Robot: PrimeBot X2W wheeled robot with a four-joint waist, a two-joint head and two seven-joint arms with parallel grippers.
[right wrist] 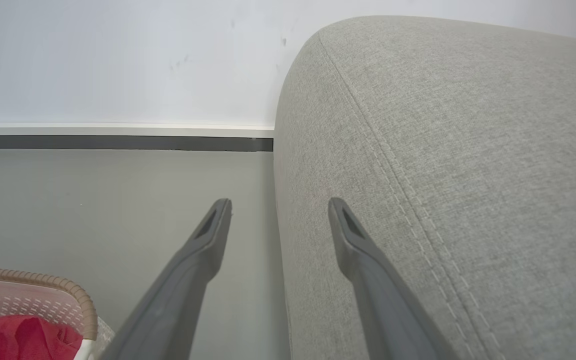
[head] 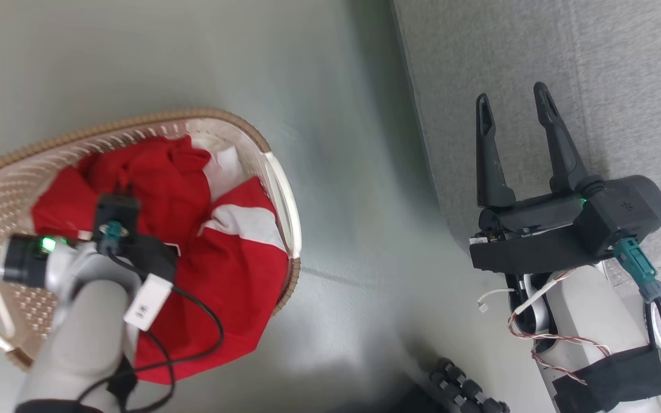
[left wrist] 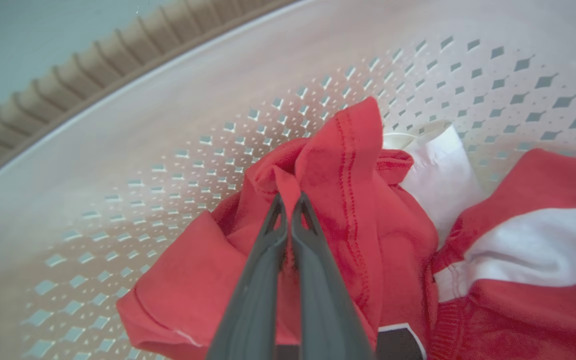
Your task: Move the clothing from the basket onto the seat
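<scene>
Left gripper [left wrist: 288,200]: the two long dark fingers are pressing together, clenching a raised fold of the red jersey [left wrist: 338,165]. Right gripper [head: 511,97]: the fingers are standing wide apart, holding nothing and hanging over the edge of the large grey woven-fabric seat [head: 566,57], above the fabric.

The cream perforated plastic basket with a brown braided rim [head: 135,121] is sitting on the pale grey floor [head: 353,172], beside the seat. It is holding both pieces: the jersey bunched toward the far wall, and the red garment with a broad white stripe [left wrist: 533,250] lying against it.

A black white-edged lettering patch [left wrist: 398,342] is being cut off at the frame edge. A white scrap [left wrist: 438,170] is showing between the garments, and its nature is unclear. In the head view the wrist is hiding the left fingers.
</scene>
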